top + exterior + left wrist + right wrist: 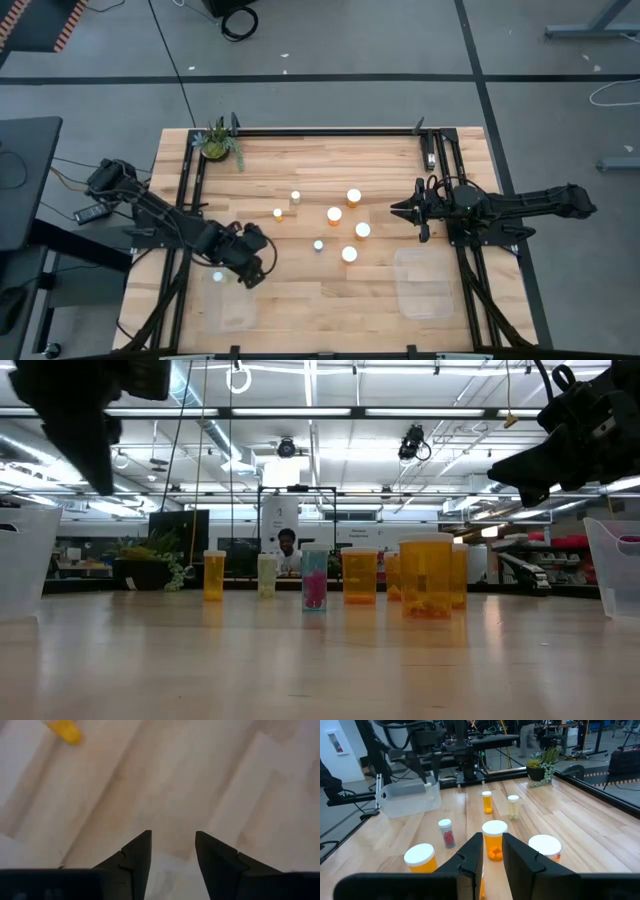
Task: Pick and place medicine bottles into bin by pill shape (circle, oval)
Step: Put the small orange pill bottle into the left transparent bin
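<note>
Seven medicine bottles (334, 213) stand on the tabletop (330, 300) between the two arms. An eighth white cap (218, 276) shows just beside the left gripper (250, 272), over the left bin (229, 306); it may be a bottle inside. The left jaws stand partly open, nothing between them. Ahead of the right gripper (492, 849), whose narrow jaws hold nothing, stands an orange bottle (495, 839).
</note>
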Robot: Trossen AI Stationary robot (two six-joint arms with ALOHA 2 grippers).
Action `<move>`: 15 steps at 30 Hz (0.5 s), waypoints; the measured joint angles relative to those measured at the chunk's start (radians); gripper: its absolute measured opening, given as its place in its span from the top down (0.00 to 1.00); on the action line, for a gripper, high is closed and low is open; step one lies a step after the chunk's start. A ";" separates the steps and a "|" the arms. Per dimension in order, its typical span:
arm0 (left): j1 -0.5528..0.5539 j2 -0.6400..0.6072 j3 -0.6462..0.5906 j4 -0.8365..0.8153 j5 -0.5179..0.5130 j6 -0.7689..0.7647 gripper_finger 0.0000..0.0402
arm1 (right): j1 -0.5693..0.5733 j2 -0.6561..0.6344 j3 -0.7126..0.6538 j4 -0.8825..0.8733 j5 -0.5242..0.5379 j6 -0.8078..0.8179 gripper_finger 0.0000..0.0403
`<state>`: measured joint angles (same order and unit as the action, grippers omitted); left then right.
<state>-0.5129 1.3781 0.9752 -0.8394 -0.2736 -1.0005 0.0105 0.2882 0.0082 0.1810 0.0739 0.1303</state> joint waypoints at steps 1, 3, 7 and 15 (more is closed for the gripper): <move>0.017 0.000 0.000 0.000 -0.008 0.019 0.60 | 0.000 0.000 0.000 0.000 0.000 0.000 0.80; 0.050 0.000 0.000 -0.002 -0.024 0.053 0.60 | 0.000 0.000 0.000 0.000 0.000 0.000 0.80; 0.116 0.002 0.000 -0.001 -0.054 0.126 0.60 | 0.000 0.000 0.000 0.000 0.000 0.000 0.80; 0.272 0.053 -0.001 0.001 -0.077 0.255 0.53 | 0.000 0.000 0.000 0.000 0.000 0.000 0.80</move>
<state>-0.2409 1.4313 0.9745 -0.8384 -0.3510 -0.7451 0.0109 0.2881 0.0082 0.1809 0.0739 0.1303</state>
